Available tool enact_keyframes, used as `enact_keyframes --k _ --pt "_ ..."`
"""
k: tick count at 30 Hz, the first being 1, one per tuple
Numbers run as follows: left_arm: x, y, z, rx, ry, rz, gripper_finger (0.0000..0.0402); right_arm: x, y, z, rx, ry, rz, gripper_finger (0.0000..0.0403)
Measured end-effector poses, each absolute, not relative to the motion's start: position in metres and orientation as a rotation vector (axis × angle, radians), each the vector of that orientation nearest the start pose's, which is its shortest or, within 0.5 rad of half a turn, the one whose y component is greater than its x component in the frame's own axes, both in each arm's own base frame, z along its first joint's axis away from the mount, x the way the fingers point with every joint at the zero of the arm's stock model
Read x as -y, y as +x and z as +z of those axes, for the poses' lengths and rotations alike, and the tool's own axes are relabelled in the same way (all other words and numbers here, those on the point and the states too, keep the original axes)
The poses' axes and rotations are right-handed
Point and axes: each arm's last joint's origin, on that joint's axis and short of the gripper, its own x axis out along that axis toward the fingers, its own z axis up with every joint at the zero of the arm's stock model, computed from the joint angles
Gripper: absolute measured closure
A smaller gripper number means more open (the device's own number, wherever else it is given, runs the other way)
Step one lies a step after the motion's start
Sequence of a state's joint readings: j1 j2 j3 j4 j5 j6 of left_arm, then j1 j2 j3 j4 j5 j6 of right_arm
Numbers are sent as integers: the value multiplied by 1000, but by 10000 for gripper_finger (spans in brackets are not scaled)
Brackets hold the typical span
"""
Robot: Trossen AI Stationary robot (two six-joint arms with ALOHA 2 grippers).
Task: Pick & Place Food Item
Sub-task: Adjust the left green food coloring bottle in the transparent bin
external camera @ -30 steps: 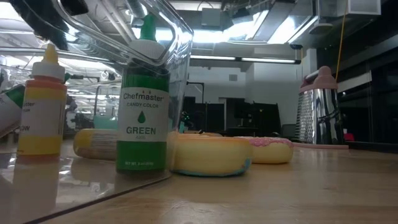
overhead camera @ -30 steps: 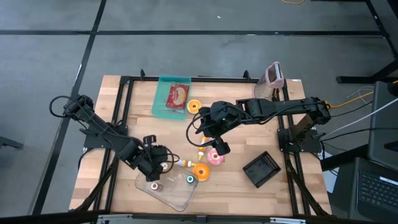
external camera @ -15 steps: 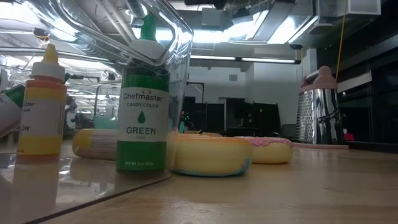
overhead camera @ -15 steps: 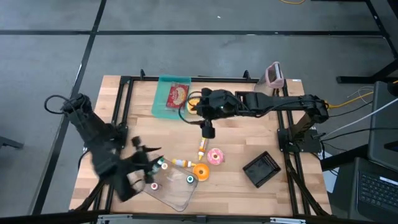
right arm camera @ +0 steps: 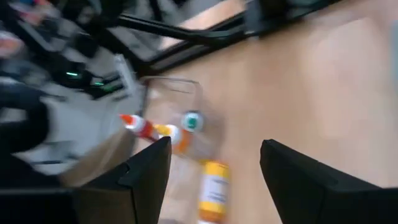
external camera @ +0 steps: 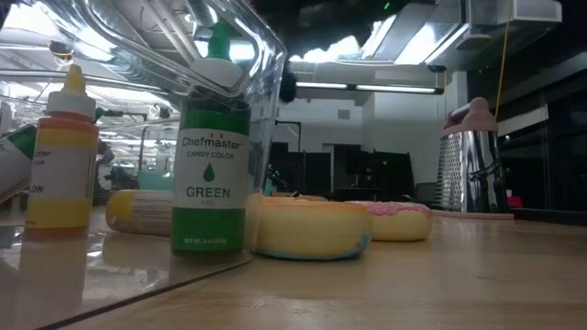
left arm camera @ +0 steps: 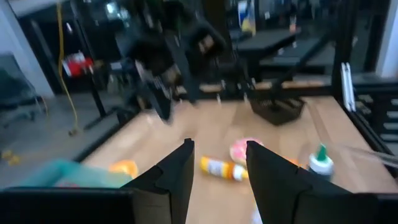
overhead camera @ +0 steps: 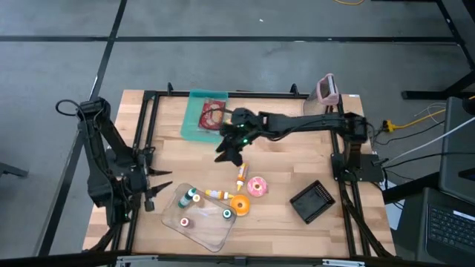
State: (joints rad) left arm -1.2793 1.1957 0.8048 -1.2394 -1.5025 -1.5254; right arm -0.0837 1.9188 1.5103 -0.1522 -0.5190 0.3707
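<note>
A pink donut and an orange donut lie flat on the wooden table, with a yellow bottle on its side beside them. A clear container near the front edge holds small colour bottles, among them a green one. My left gripper stands open and level just left of the container, holding nothing. My right gripper hangs open above the table's middle, left of the yellow bottle, also holding nothing.
A teal tray with a red packet lies at the far edge, next to my right arm. A black basket sits front right, and a metal grater stands far right. Black frame rails run along both table sides.
My left gripper has drawn back from over the clear container toward the table's left edge and has swung round to point level. My right gripper has left the spot above the pink donut, gone toward the table's left and far side, and rolled. Nothing on the table has shifted.
</note>
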Motion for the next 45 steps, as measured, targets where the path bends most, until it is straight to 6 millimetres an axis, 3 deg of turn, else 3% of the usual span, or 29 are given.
enact_keyframes --k 5,12,19,33,40,45 --pt "143 74 232 -28 126 296 261 22 459 230 -685 608 368 174" --pt "138 77 231 -60 172 324 260 14 480 213 -685 571 310 209" --pt "135 76 232 -72 158 327 260 -5 486 201 -706 535 271 213" --pt "136 76 232 -70 119 326 260 -31 488 205 -671 510 268 214" --pt "136 76 232 -72 124 326 261 -38 503 171 -682 573 331 214" --pt "136 76 232 -77 129 327 260 -44 513 173 -665 568 367 214"
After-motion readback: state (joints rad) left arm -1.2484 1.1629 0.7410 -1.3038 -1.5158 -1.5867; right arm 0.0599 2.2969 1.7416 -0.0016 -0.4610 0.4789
